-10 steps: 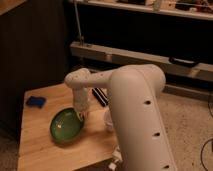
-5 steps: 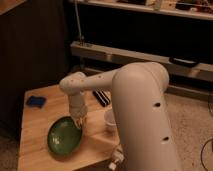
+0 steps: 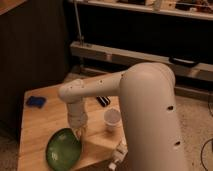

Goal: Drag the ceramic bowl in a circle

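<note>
The ceramic bowl [image 3: 64, 149] is wide, shallow and glossy green. It is held tilted near the front edge of the wooden table [image 3: 40, 122]. My white arm reaches across the table from the right. My gripper [image 3: 80, 131] points down at the bowl's right rim and holds it.
A small white cup [image 3: 111, 120] stands on the table right of the gripper. A blue object [image 3: 36, 101] lies at the table's left. A dark striped item [image 3: 103, 100] lies behind the cup. A small white object [image 3: 119, 151] sits at the table's front right edge. Dark shelving stands behind.
The bowl has moved toward the table's front edge and a little left, and my gripper has moved along with it.
</note>
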Controlling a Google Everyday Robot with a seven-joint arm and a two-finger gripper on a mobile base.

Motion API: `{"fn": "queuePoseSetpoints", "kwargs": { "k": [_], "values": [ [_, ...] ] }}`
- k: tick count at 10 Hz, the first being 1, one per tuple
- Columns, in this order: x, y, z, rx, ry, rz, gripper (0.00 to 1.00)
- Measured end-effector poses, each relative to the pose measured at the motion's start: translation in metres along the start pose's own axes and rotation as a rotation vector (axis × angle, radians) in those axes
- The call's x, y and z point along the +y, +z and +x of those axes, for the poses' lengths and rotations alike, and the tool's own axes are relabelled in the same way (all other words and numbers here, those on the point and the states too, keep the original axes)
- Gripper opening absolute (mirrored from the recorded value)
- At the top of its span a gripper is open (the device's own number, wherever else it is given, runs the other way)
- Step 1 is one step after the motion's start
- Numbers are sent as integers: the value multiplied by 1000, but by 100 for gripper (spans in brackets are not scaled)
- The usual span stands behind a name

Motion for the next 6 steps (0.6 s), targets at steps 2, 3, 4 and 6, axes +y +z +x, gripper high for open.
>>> {"fn": "queuePoseSetpoints", "kwargs": {
  "k": [2,3,4,6],
  "values": [
    [28,1,-11,1,-63,-19,0],
    [40,1,-18,0,-91,-26,0],
    [56,1,-27,-1,-124,-33,0],
    [80,3,-51,-4,-178,-39,0]
  ]
}}
